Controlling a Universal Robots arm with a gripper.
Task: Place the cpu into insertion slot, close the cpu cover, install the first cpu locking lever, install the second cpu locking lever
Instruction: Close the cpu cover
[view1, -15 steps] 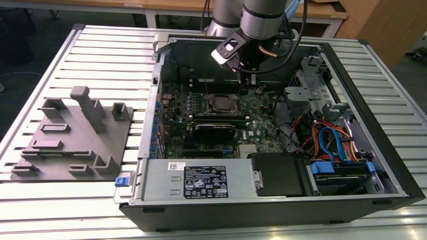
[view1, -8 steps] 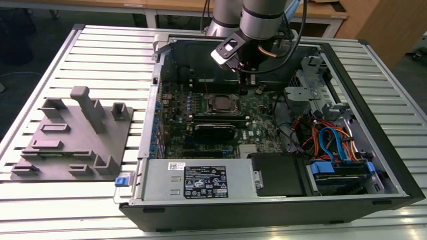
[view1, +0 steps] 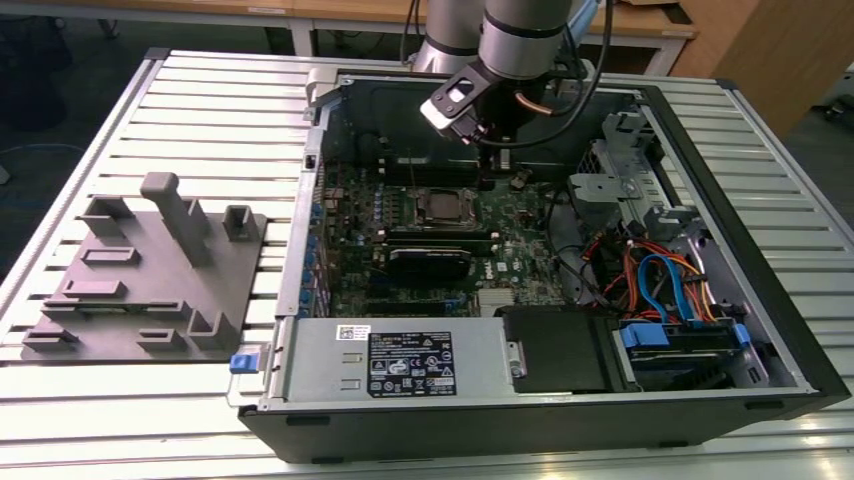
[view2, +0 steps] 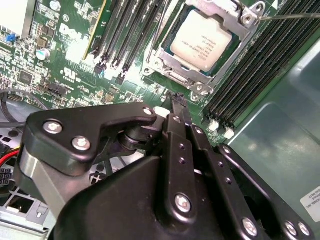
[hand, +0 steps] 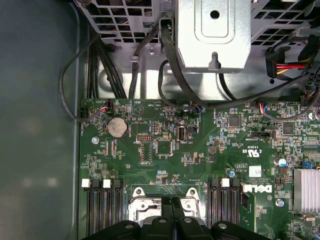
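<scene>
Already the dull silver square cpu (view2: 202, 45) sits in the silver-rimmed insertion slot (view2: 176, 76), thin metal-frame cpu cover (view2: 246, 29) lowered over it — a wire lever (view2: 290, 16) looks unlatched; black gripper (view2: 176, 102) nearby, jaws pinched together, empty.

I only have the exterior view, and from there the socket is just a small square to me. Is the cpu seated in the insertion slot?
Observer: Yes. In the second wrist view the cpu lies flat in the insertion slot, with its silver top facing up.
Operator: Is the cpu cover down over it?
Observer: The cpu cover lies flat around the cpu, and the chip's top shows through its window.
Operator: And the claw?
Observer: The claw is shut, and its tip is just beside the socket's edge. I cannot tell whether it touches the board.
</scene>
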